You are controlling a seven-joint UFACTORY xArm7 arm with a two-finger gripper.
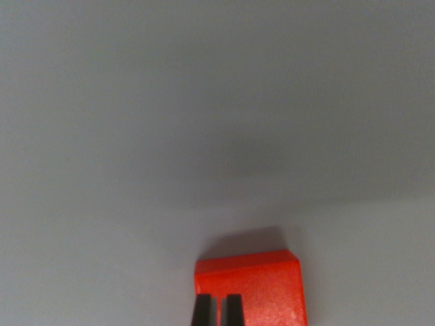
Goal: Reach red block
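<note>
Across nearly the whole frame, a plain grey desk (204, 122) is stretching away, with a soft shadow lying just above the block. Low in the frame, slightly right of centre, the red block (262, 285) is sitting on that surface and running off the bottom edge. Overlapping its lower left part, the hand (217, 311) is showing two dark fingertips (201, 311) standing nearly together with a thin gap, gripping nothing.
</note>
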